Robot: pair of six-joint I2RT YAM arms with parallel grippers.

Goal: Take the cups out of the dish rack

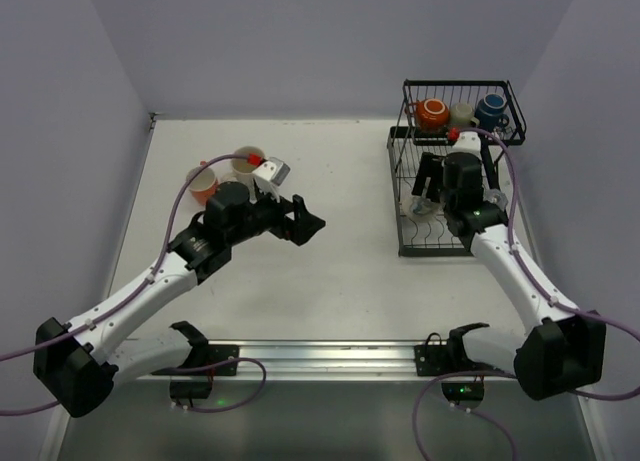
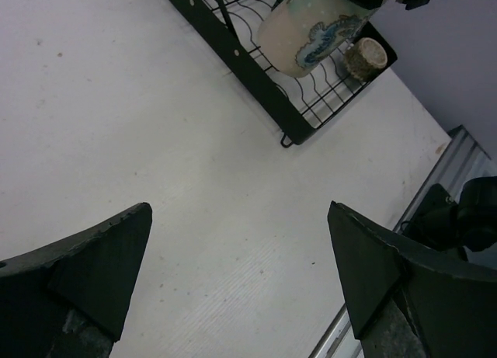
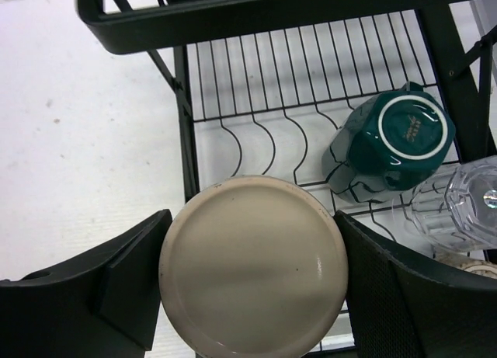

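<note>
White tabletop (image 3: 78, 140); dish rack (image 3: 233, 16) upper frame. My right pincer (image 3: 252, 284) clamps cream mug (image 3: 252, 257) across body, lower centre; judge it rigid glazed ceramic, slippery, chippable. My left pincer (image 2: 239, 241) wide, empty.

Your left wrist view cuts the patterned cup (image 2: 311, 32) off at its top edge, and your right wrist view cuts the clear glass (image 3: 458, 203) off at its right edge.

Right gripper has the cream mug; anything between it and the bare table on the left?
Nothing visible except the low side rail of the dish rack beside the cream mug; the teal mug sits opposite.
</note>
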